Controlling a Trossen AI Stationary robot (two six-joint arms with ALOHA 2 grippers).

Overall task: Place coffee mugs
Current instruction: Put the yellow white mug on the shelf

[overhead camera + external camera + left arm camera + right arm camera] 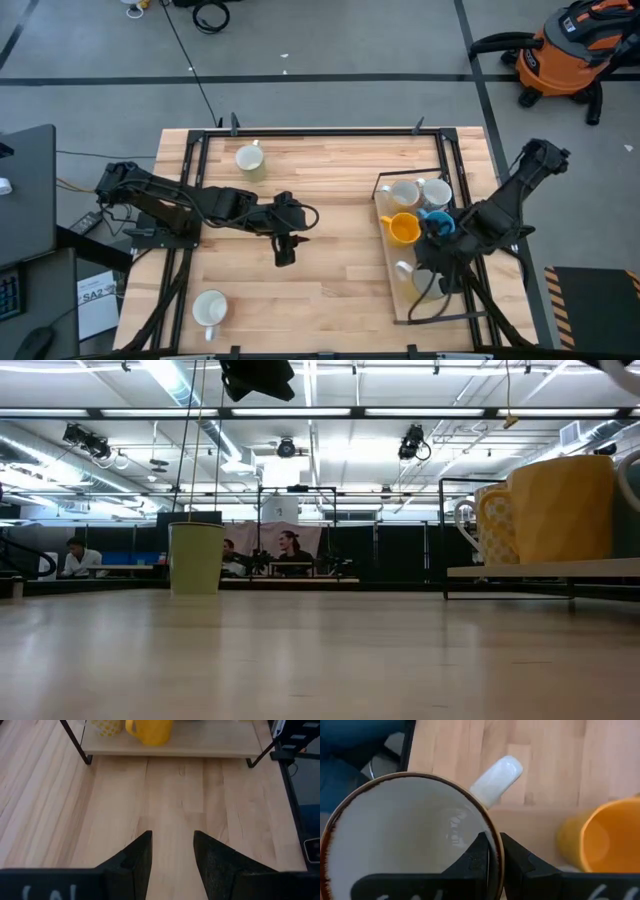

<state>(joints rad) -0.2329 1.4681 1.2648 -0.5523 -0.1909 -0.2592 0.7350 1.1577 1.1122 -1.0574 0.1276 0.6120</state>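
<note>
We count several mugs. A cream mug [249,158] stands alone in the upper left part of the table [330,290] in the high view, and a white mug [210,308] stands near the lower left corner. The rest sit in a shallow tray [400,300] with a thin black frame on the right side: two white mugs [405,192] side by side at the top, a yellow mug [402,228] below them, and a blue mug [437,220] just beside it, partly under the right arm.

The right gripper [494,855] is above the tray, its fingers clenched on the rim of a white mug with a brown-edged lip [410,835], one finger inside and one outside; its glossy handle points away. In the high view this mug is mostly hidden by the arm.

The left gripper [285,250] hangs over the middle of the table, fingers [135,862] apart and holding nothing.

In the low view the yellow mug is near the right edge, and a patterned mug [495,525] stands beside it, half hidden.

A paper [95,300] off the lower left of the table carries writing that seems to read "SA2". Marks on the wrist mounts are cut off and unreadable.
</note>
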